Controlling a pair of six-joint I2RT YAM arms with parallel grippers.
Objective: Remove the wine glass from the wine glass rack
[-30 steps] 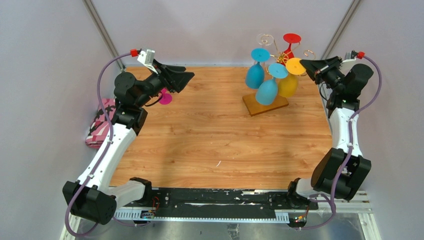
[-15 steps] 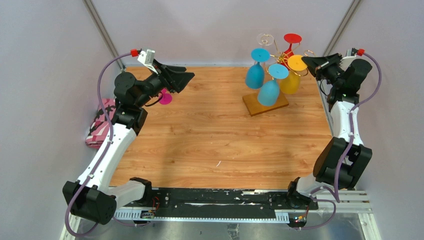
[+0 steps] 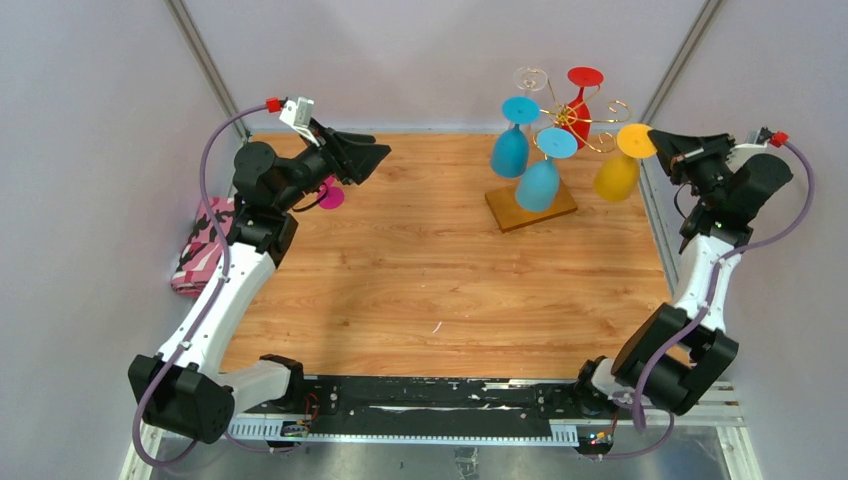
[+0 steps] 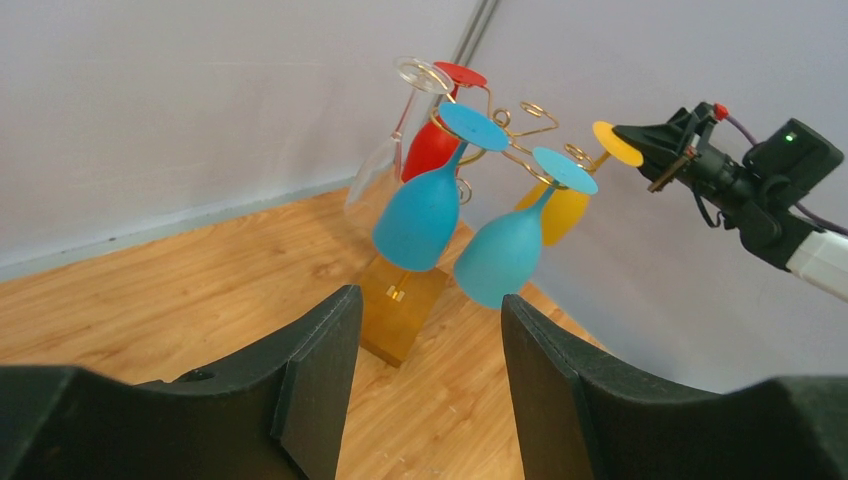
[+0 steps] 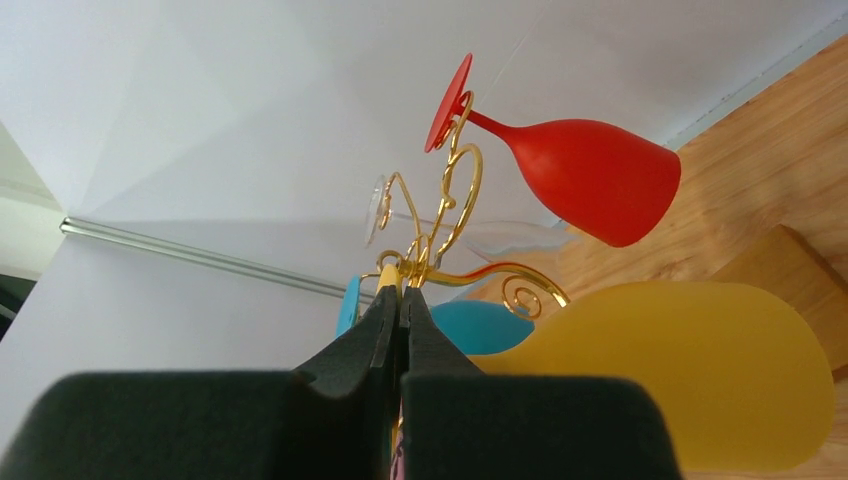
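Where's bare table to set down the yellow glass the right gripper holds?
The middle of the table, from the rack's wooden base to the arm mounts, is bare; so is the strip right of that base. Crowded: beneath the hanging blue glasses, and far left by the magenta disc.

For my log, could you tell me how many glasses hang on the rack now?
4: two blue at the front, a red one and a clear one behind; none looks hidden. The yellow glass is off the rack, pinched in the right fingers.
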